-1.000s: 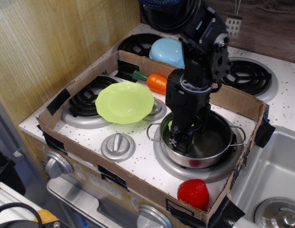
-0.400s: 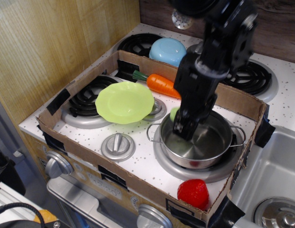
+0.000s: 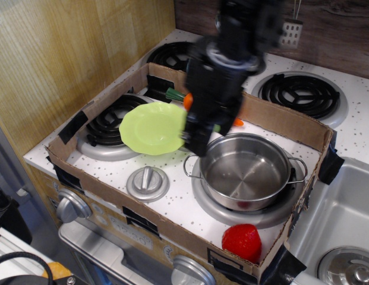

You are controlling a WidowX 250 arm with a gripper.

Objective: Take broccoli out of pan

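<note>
The single view looks down at an angle on a toy stove top point(image 3: 172, 202) ringed by a low cardboard wall point(image 3: 285, 122). Inside the wall, the lime-green plate point(image 3: 151, 127) lies over the front-left burner point(image 3: 104, 127), a grey knob point(image 3: 147, 181) sits in front of it, and a red rounded toy point(image 3: 242, 240) rests against the front wall near the right corner. A toy carrot point(image 3: 179, 96) lies along the back wall, mostly hidden behind the arm; only its green top, a bit of orange beside it, and an orange tip at the arm's other side show. Two more black coil burners, one at upper right point(image 3: 300, 92), lie outside the box, and a sink point(image 3: 344, 237) fills the lower right.

The pan point(image 3: 246, 169) stands on the front-right burner, its wire loop handles pointing left and right, and its shiny inside is bare.

The black arm comes down from the top edge, blurred with motion, and its gripper point(image 3: 196, 138) hangs between the plate's right rim and the pan's left rim, above the stove surface. A sliver of light green at the arm's right edge may be the broccoli point(image 3: 216, 127); it is out of the pan, held in the gripper. With the blur I cannot tell how wide the jaws stand.
</note>
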